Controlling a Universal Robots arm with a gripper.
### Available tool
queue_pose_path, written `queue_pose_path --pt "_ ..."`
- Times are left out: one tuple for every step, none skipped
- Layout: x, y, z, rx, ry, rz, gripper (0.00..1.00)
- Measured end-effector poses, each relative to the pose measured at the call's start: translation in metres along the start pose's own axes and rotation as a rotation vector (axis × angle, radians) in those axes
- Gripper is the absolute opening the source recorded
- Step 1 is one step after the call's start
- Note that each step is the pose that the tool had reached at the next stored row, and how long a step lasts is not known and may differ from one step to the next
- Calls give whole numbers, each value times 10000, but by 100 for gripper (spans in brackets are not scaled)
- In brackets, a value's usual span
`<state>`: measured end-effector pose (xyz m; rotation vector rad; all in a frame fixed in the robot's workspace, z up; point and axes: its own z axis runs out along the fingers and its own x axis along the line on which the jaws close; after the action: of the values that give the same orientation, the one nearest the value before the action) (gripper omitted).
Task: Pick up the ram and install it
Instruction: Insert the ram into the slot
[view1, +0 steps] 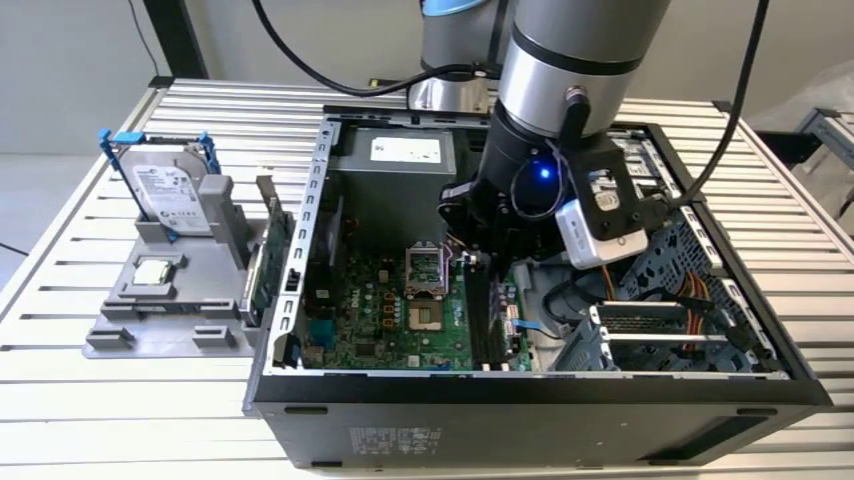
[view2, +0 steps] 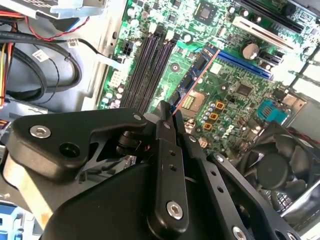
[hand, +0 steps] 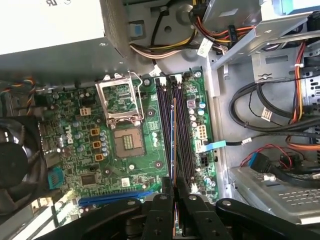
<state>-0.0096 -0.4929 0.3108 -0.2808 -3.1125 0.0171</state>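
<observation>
My gripper (view1: 477, 262) hangs inside the open computer case (view1: 534, 400), over the motherboard (view1: 387, 320). It is shut on the ram (view2: 200, 67), a thin blue stick that juts out from between the fingers (view2: 165, 125). In the first wrist view the ram (hand: 173, 140) shows edge-on, running along the black memory slots (hand: 162, 130) and held above them, between the two pairs. The gripper (hand: 173, 182) holds the stick by its middle. In the second wrist view the black slots (view2: 150, 65) lie just beside the stick. I cannot tell whether the stick touches a slot.
A bare processor socket (hand: 127, 142), a fan (hand: 12, 165) and the power supply (hand: 50, 20) surround the slots. Cable bundles (hand: 265, 115) and a drive cage (view1: 667, 320) crowd the other side. Outside the case, a grey stand (view1: 167, 290) holds a hard drive (view1: 171, 190) and a green card (view1: 271, 255).
</observation>
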Motion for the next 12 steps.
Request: queue_pose_path --pt "-8 2 6 2 0 -34 0" --pt "-16 3 12 3 -1 -81 0" --pt "-24 5 20 3 -1 -135 0" --pt "-29 6 27 4 -2 -193 0" --pt "-33 6 33 5 -2 -248 0" --pt "-38 8 38 7 -3 -308 0" --pt "-44 9 43 8 -4 -363 0" --pt "-49 10 47 8 -5 -415 0" --pt "-54 11 52 9 -6 -468 0" --pt "-57 11 55 10 -7 -513 0" --pt "-61 12 59 12 -9 -551 0" --pt "-65 13 63 11 -11 -584 0"
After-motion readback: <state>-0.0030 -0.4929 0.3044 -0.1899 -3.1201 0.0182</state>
